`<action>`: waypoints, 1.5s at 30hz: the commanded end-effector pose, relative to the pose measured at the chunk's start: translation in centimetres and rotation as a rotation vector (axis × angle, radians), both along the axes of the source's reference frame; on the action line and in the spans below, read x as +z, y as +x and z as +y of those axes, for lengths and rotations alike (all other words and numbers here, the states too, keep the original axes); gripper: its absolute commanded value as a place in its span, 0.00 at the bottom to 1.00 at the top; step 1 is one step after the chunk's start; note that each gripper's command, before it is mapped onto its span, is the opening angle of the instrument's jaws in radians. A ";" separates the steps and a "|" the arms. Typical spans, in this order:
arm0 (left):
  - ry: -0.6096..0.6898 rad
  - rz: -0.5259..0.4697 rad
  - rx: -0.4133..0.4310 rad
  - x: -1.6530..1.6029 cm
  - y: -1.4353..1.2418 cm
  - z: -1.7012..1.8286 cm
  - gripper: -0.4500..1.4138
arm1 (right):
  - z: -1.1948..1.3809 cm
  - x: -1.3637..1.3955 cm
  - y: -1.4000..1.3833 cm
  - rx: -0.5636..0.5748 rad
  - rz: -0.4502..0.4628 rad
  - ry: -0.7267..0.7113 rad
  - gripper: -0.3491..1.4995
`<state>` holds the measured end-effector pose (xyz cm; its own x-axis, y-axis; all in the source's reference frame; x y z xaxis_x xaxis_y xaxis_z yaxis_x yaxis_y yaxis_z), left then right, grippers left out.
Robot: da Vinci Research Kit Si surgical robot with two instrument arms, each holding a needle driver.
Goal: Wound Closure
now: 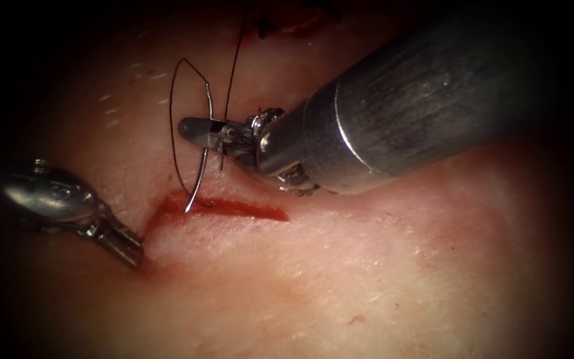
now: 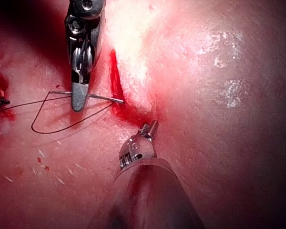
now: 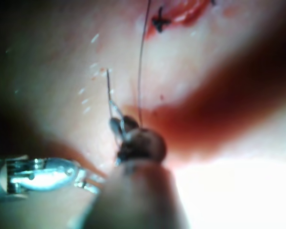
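Right tool (image 1: 191, 129): we see it pinching the needle (image 1: 202, 174) mid-curve, centre-left, tip at the cut (image 1: 234, 209).
Left tool (image 1: 127, 247): lower left, jaws pressed together at the tissue (image 1: 367, 279) edge; grip unclear.

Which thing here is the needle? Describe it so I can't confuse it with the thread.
Start at the big right tool and follow it to its pincer, shut on the needle mid-curve. Its tip meets the red cut in the tissue. Unlike the thin dark thread, it is shiny curved steel.
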<state>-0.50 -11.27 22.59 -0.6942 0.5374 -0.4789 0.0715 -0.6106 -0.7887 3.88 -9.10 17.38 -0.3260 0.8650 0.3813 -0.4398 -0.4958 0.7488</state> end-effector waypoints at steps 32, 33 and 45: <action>-0.011 -0.032 0.026 -0.04 0.03 -0.12 0.36 | 0.09 0.22 -0.31 -0.128 -0.121 -0.621 0.92; -0.017 -0.035 0.026 -0.04 0.03 -0.13 0.36 | 0.12 0.23 -0.35 -0.148 -0.142 -0.662 0.93; -0.213 -0.100 0.010 -0.08 0.02 -0.18 0.32 | 0.14 0.24 -0.62 -0.336 -0.257 -0.786 0.90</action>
